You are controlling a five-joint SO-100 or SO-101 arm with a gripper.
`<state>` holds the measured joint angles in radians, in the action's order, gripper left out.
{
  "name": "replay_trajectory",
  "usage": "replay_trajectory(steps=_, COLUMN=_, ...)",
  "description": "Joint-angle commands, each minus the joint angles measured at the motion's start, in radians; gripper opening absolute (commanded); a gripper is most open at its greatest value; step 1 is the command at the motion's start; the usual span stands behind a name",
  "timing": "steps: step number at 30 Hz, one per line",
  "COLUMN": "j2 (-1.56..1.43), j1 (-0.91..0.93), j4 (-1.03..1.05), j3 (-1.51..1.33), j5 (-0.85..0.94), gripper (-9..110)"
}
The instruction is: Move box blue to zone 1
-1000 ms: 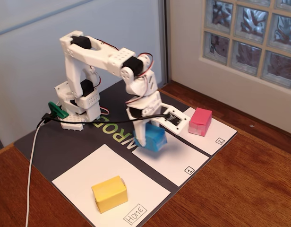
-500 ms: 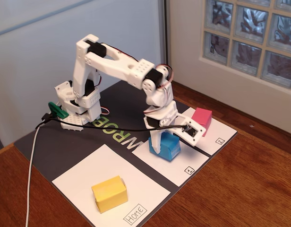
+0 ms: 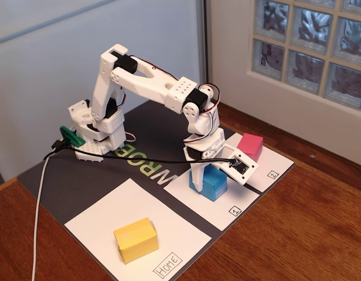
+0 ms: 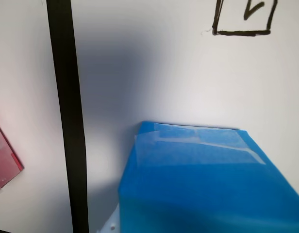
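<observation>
My gripper [image 3: 199,177] points straight down, jaws closed around the box blue [image 3: 211,183], which sits on zone 1 [image 3: 192,199]. My arm bends forward over the mat. Three blocks: blue, pink block [image 3: 249,145] far right, yellow block [image 3: 136,239] near left.

I see a yellow block [image 3: 136,239] on the Home panel [image 3: 104,213], near its "Home" label. Pink block [image 3: 249,146] sits on the panel marked 2 [image 3: 267,170]; wrist view catches its edge at left [image 4: 5,160]. Dark mat [image 3: 69,178] under the panels, wooden table [image 3: 298,234] below. Glass-block window [image 3: 312,44] behind.
</observation>
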<state>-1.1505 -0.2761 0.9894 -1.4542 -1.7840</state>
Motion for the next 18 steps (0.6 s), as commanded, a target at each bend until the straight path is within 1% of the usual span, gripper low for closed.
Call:
replay_trajectory(steps=1, j2=0.002, j1=-0.012, j4=-0.018, j3=0.032, j5=0.014, gripper=0)
replay_trajectory(steps=14, j2=0.011, j1=0.043, j4=-0.015, j3=0.035, j5=0.066, gripper=1)
replay_trajectory(steps=16, j2=0.009, j1=0.046, j4=-0.012, j3=0.035, j5=0.069, gripper=5)
replay_trajectory(steps=18, j2=0.005, j1=0.048, j4=-0.012, j3=0.035, j5=0.072, gripper=13)
